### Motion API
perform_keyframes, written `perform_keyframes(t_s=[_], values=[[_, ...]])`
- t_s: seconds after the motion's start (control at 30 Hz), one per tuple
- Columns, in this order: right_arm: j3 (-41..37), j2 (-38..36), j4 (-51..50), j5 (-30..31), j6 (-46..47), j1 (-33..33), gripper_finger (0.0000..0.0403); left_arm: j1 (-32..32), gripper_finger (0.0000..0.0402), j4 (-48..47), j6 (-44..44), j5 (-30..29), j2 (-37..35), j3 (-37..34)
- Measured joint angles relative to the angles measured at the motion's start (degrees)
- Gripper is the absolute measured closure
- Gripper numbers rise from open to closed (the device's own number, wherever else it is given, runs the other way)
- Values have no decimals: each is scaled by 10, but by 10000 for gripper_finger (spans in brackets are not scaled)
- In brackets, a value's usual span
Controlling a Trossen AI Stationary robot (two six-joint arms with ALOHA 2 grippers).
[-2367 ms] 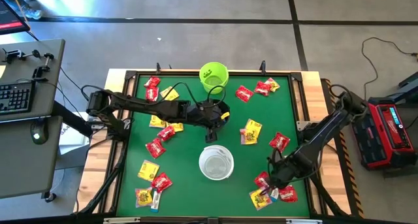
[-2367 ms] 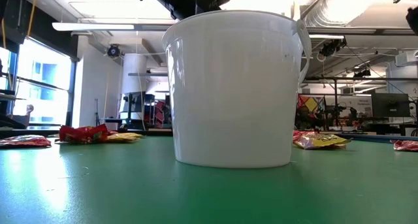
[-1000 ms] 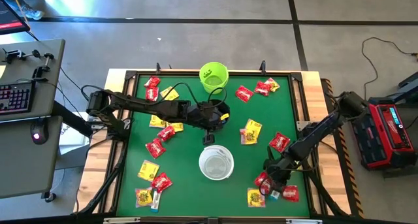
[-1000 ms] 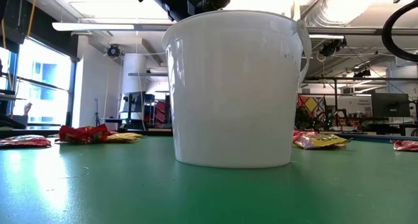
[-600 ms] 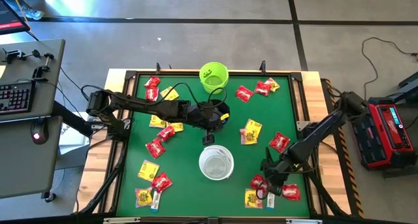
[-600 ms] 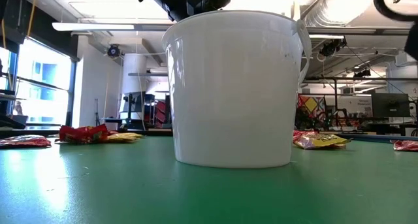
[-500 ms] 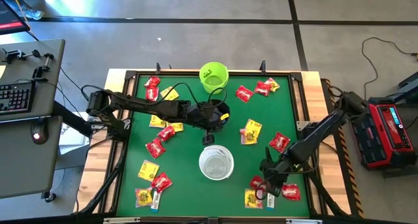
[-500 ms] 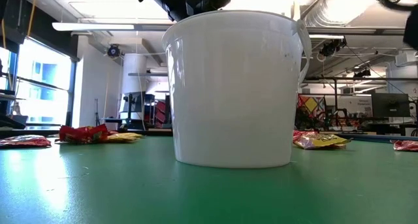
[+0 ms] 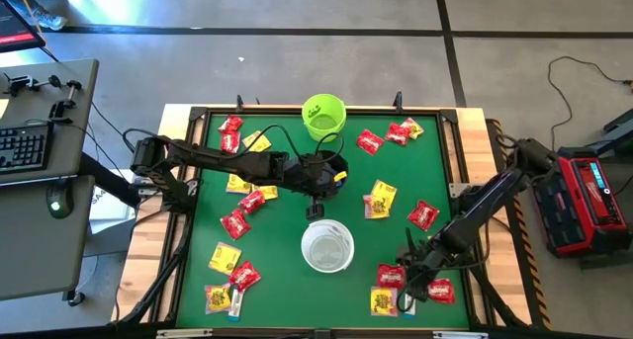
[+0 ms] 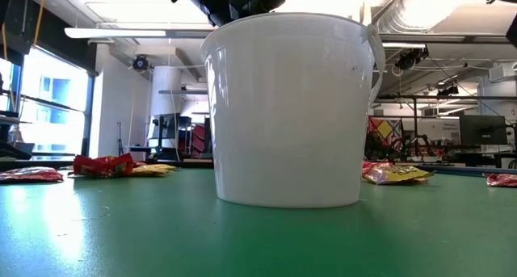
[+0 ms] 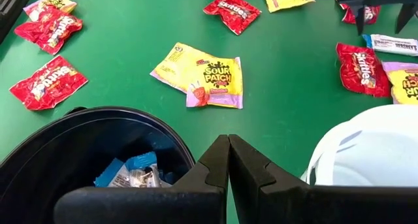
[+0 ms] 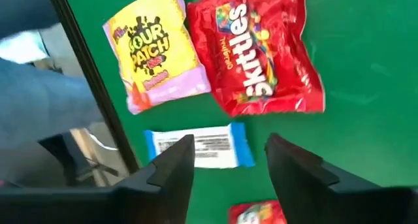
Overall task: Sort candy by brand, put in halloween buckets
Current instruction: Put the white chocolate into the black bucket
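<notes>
Red, yellow and blue-and-white candy packets lie flat on the green table [image 9: 297, 290]. The lime green bucket [image 9: 323, 116] stands at the far edge, the black bucket [image 9: 334, 169] mid-table, and the white bucket [image 9: 327, 246] nearer. My left gripper [image 11: 228, 145] hangs shut between the black bucket [image 11: 78, 145] and the white bucket [image 11: 372, 152]. Blue-and-white packets [image 11: 127, 174] lie inside the black one. My right gripper [image 12: 228, 142] stands open above a blue-and-white packet [image 12: 199, 145] at the near right. It touches nothing there. Close by lie a yellow packet [image 12: 153, 57] and a red packet [image 12: 261, 51].
More packets are scattered along the left side [image 9: 235, 223], at the far right [image 9: 396, 133] and mid-right [image 9: 381, 199]. A raised black frame [image 9: 465, 196] borders the table. In the low view the white bucket [image 10: 287, 107] fills the middle. A desk with a keyboard [image 9: 25, 146] stands off to the left.
My right gripper has moved a little toward the table's near edge and now stands over the blue-and-white packet. The red packet that it stood over now shows in full.
</notes>
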Motion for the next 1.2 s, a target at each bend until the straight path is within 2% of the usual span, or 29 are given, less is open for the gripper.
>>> perform_keyframes(t_s=[0.13, 0.33, 0.47, 0.67, 0.87, 1.2], values=[[-23, 0, 45, -7, -38, 0, 220, 0, 401, 0, 0, 0, 0, 0], [-52, 0, 71, -31, -43, 0, 219, 0, 401, 0, -7, 0, 0, 0], [-85, 0, 143, -57, -39, 0, 220, 0, 401, 0, -8, 0, 0, 0], [-115, 0, 201, -58, -28, -2, 240, 0, 401, -2, -13, 0, 0, 0], [-135, 0, 225, -64, -28, -2, 265, 0, 401, -8, -18, 0, 0, 0], [-158, -1, 261, -66, -32, -2, 283, 0, 401, -11, -18, -3, 0, 0]])
